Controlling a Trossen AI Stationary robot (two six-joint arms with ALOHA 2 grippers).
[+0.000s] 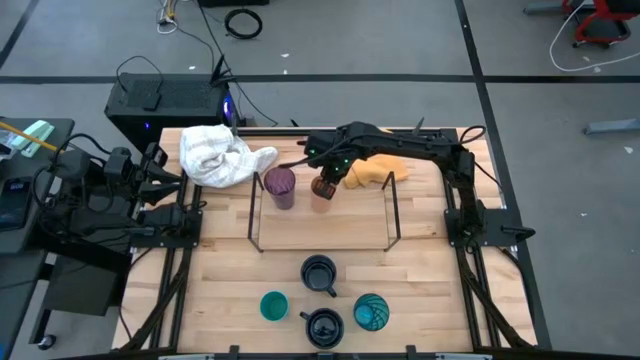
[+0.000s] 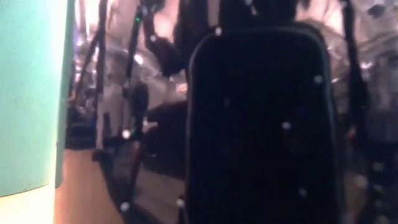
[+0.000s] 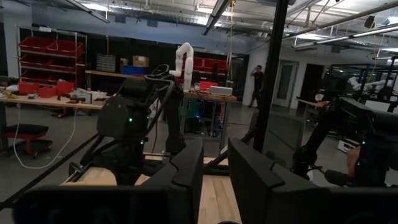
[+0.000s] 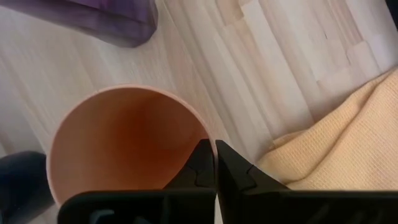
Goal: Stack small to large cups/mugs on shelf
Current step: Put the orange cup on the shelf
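Note:
My right gripper [image 1: 323,178] is shut on the small orange cup [image 4: 124,143] at the far edge of the black wire shelf [image 1: 322,245]. The purple tumbler [image 1: 279,186] stands upright just left of it. Two navy mugs [image 1: 319,273] [image 1: 322,326], the small teal cup [image 1: 274,306] and the patterned teal cup [image 1: 371,313] stand on the table near the front edge. My left gripper [image 3: 214,177] is open and empty, held level at the table's left side. My right gripper pinches the orange cup's rim [image 4: 209,142] on the side toward the yellow cloth, one finger [image 4: 198,167] inside the cup and one [image 4: 235,169] outside. The fingers come from above, pointing down. The cup is upright, mouth up; whether its base rests on anything is hidden.
A yellow cloth [image 1: 375,172] lies right of the orange cup, a white cloth [image 1: 220,155] at the far left. In the low view the teal cup [image 2: 31,93] and a dark mug [image 2: 261,124] block most of the scene. A person [image 3: 256,84] stands far off in the room.

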